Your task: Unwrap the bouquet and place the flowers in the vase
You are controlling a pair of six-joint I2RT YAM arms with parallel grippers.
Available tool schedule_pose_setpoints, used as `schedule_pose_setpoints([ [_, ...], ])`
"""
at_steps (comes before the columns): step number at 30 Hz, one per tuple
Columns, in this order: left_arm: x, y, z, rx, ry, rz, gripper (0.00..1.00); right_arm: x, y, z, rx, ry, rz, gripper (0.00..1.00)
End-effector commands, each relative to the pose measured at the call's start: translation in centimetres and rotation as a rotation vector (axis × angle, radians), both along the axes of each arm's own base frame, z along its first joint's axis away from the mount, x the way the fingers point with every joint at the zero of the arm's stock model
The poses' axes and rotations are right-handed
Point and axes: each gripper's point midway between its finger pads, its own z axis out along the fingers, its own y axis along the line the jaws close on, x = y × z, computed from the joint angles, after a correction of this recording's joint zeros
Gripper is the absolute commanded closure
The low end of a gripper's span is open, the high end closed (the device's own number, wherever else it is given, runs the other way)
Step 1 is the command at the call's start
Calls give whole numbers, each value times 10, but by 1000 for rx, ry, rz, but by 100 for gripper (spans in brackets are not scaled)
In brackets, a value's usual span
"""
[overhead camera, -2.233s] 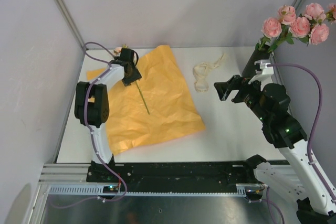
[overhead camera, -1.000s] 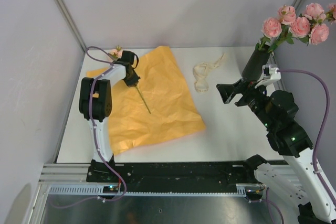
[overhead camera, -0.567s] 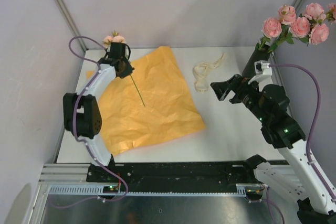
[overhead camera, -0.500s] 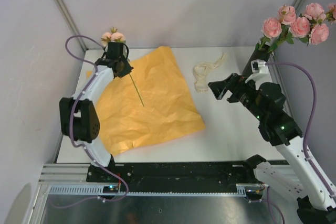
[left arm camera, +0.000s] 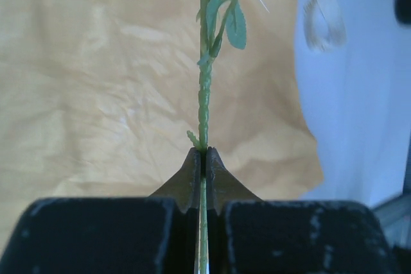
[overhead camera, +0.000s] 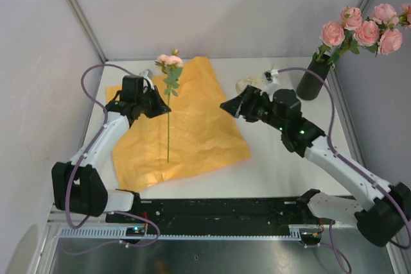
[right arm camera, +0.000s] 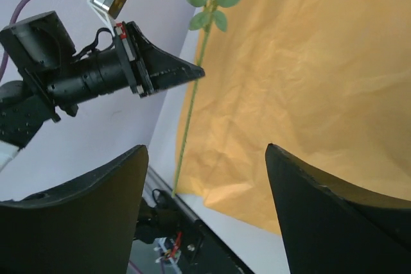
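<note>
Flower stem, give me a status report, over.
Left gripper shut on flower stem, upright over orange paper. Right gripper open, empty, facing it. Vase already holds other flowers; nothing between grippers.

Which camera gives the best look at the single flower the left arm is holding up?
The top external view: the flower shows whole, from bloom and leaves down to the stem tip. The left wrist view shows only stem and a leaf, pinched in the left gripper. The right wrist view cuts off the bloom.

Orange-yellow paper point(overhead camera: 199, 129), pink flowers point(overhead camera: 367, 30), green stem point(overhead camera: 168, 129), plain black vase point(overhead camera: 310, 83).
</note>
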Motion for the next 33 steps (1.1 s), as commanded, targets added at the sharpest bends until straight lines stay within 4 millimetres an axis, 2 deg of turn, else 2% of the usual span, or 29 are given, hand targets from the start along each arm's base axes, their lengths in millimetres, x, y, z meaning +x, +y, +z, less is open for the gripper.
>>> schedule_pose_setpoints([
  [1,-41,-45,27,-111,-114,-289,100,1,44,4,161,43,114,23],
  [6,-71,-56,30,-156,-152,-390,100,10,81,-17,227,111,168,29],
  [11,-82,-75,44,-247,-197,-478,100,20,113,-29,319,129,244,43],
  [16,-90,-84,47,-298,-193,-525,100,29,138,-37,374,150,301,46],
  [23,-93,-87,48,-303,-196,-539,100,32,153,-39,387,130,323,50],
  [33,-96,-92,43,-310,-173,-553,100,32,158,-32,416,94,324,53],
])
